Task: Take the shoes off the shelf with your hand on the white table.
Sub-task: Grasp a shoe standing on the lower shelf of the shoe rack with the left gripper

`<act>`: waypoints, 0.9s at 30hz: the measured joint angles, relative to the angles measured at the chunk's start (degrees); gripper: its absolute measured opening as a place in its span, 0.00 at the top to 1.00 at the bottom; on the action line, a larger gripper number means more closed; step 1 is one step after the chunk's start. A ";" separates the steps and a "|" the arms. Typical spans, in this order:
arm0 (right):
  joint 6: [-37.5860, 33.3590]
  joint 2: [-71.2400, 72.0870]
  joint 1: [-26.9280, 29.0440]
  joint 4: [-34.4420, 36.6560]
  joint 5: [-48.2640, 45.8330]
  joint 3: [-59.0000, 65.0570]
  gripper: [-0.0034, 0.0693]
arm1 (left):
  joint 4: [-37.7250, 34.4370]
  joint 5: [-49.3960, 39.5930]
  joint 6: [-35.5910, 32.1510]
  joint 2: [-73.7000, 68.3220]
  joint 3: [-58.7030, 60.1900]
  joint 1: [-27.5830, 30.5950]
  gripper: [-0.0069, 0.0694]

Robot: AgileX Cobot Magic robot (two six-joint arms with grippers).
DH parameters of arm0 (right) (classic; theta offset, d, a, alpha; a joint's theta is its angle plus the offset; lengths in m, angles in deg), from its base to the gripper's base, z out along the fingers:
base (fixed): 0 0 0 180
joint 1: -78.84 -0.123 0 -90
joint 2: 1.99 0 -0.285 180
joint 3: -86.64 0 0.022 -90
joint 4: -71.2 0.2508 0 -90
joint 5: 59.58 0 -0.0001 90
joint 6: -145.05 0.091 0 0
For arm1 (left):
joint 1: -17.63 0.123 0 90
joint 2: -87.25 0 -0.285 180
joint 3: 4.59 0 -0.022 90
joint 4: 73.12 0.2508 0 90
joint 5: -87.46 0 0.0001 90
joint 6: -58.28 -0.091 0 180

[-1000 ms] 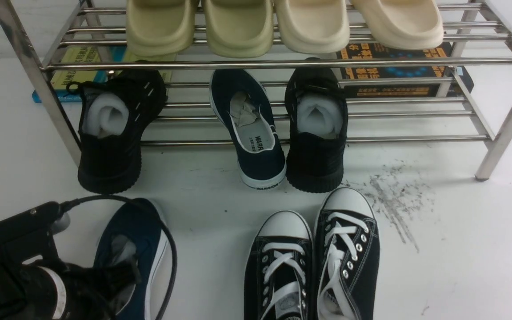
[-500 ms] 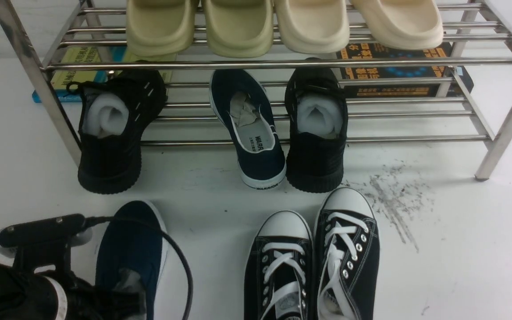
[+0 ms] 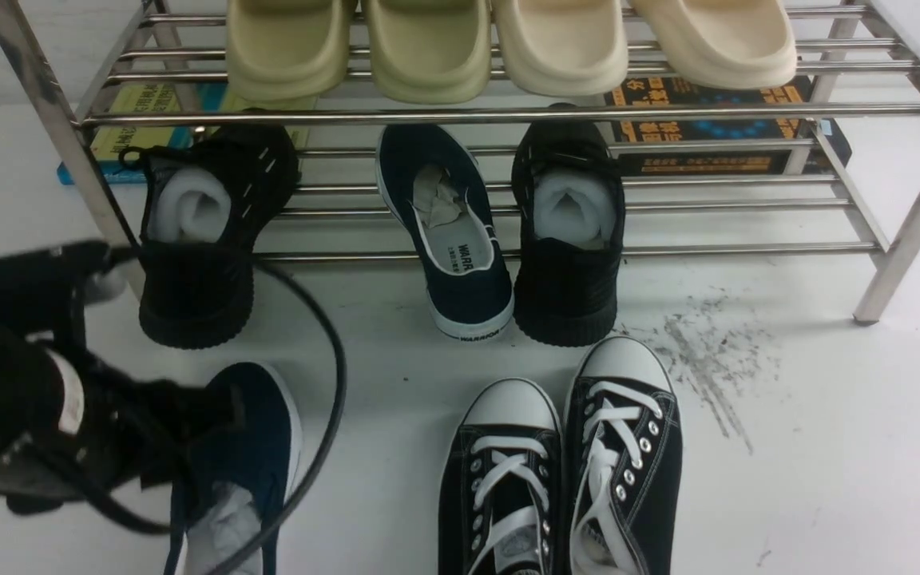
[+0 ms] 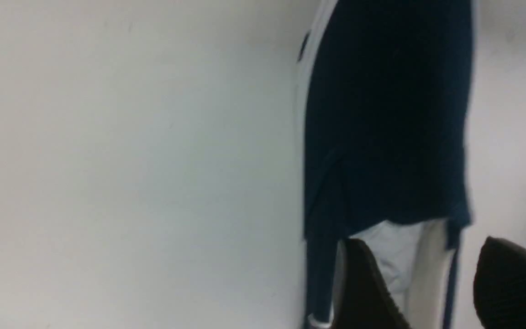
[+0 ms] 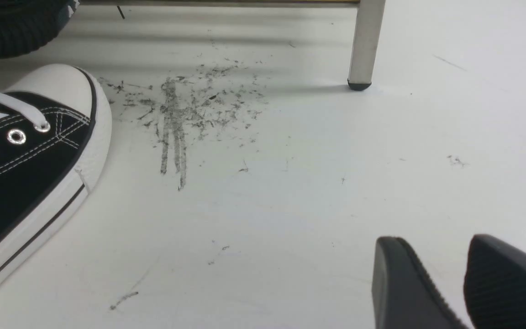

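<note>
Showing wrist-side only: left pincer (image 4: 423, 242) above shoe (image 4: 386, 114).

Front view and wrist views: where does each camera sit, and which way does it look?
Front view: sits between the arms, looks forward and down at the shiny steel two-tier shelf on the white table; the black left arm shows.
Left wrist view: on the left wrist, looks down past the left claw at a navy blue canvas slip-on shoe.
Right wrist view: on the right wrist, looks low across the table past the right claw at grey scuff marks.
Shared: front and right wrist both show the scuffs.
</note>
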State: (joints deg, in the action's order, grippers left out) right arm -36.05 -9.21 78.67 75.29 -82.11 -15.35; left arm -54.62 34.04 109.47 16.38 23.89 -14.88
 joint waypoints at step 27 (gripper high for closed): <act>0.00 0.00 0.00 0.00 0.00 0.00 0.63 | -8.36 21.52 -2.14 -26.35 -21.65 0.00 0.91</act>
State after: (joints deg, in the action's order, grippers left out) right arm -36.05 -9.21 78.67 75.29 -82.11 -15.35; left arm -62.97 55.55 107.33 -9.97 2.24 -14.88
